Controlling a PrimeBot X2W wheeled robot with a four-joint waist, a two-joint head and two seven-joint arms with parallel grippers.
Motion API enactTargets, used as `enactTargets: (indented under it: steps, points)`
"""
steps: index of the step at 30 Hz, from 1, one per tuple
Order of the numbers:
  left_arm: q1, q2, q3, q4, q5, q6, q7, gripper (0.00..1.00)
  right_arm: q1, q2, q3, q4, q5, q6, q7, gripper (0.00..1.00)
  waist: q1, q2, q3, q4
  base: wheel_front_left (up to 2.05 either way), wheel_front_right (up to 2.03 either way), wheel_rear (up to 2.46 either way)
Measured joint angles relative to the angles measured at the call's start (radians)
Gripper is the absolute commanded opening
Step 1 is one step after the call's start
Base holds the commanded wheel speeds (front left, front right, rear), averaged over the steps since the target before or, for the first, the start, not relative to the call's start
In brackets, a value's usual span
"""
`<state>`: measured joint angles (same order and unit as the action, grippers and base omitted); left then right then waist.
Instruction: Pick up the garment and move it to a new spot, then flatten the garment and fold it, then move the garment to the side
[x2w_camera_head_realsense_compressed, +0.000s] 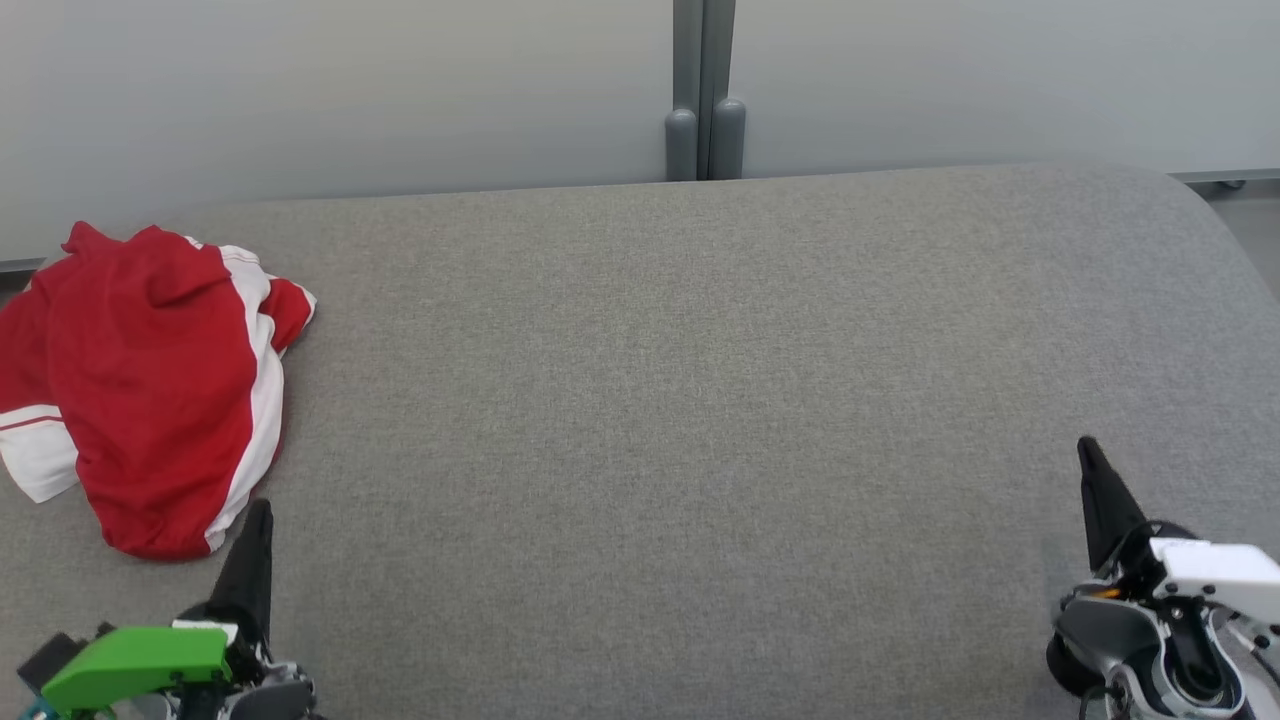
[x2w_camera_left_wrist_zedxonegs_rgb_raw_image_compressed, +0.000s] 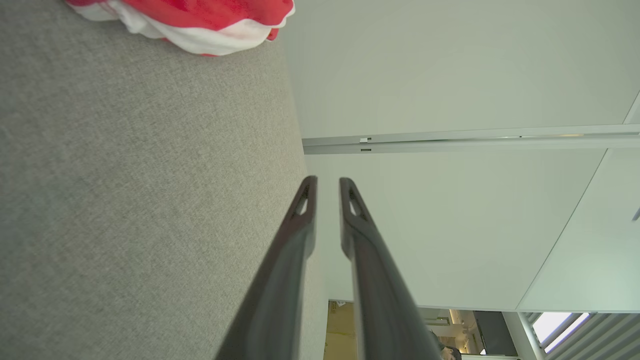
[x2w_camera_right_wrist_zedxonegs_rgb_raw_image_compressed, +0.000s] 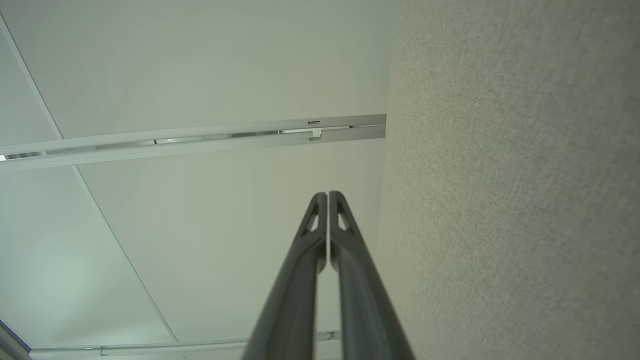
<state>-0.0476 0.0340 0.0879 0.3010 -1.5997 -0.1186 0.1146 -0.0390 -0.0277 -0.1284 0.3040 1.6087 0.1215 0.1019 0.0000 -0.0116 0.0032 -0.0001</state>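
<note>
A crumpled red garment with white panels (x2w_camera_head_realsense_compressed: 150, 380) lies at the far left of the grey fabric table (x2w_camera_head_realsense_compressed: 700, 420). Its white-edged hem (x2w_camera_left_wrist_zedxonegs_rgb_raw_image_compressed: 200, 25) also peeks in at the top of the left wrist view. My left gripper (x2w_camera_head_realsense_compressed: 258, 515) rests at the lower left, just below and right of the garment, apart from it. Its fingers (x2w_camera_left_wrist_zedxonegs_rgb_raw_image_compressed: 306, 200) stand slightly parted with nothing between them. At the lower right, far from the garment, my right gripper (x2w_camera_head_realsense_compressed: 1087, 455) has its fingertips (x2w_camera_right_wrist_zedxonegs_rgb_raw_image_compressed: 327, 197) pressed together and holds nothing.
Pale wall panels (x2w_camera_head_realsense_compressed: 350, 90) with a grey vertical post (x2w_camera_head_realsense_compressed: 705, 100) stand right behind the table's far edge. The table's rounded right corner (x2w_camera_head_realsense_compressed: 1200, 200) drops to the floor. A wide stretch of grey surface lies between the two grippers.
</note>
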Motion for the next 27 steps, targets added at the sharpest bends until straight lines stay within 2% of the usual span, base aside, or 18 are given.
enactTargets:
  steps: [4,16,27]
  points:
    - [0.033,-0.016,-0.003,0.028,0.000,0.000,-0.001,1.00,0.036,0.016,0.003,0.027,0.000,-0.001,-0.002,1.00,0.0000,0.0000,0.000,0.000,0.00,0.00,0.00]
    - [0.032,-0.016,-0.030,0.014,0.004,0.000,-0.028,1.00,0.036,0.015,0.013,0.004,-0.030,-0.001,-0.037,1.00,0.0000,0.0001,0.001,0.000,0.00,0.00,0.00]
    - [0.032,-0.001,-0.068,0.007,0.082,0.000,-0.073,1.00,0.036,-0.035,0.045,-0.008,-0.179,-0.001,-0.077,1.00,0.0000,0.0000,0.001,0.001,0.00,0.00,0.00]
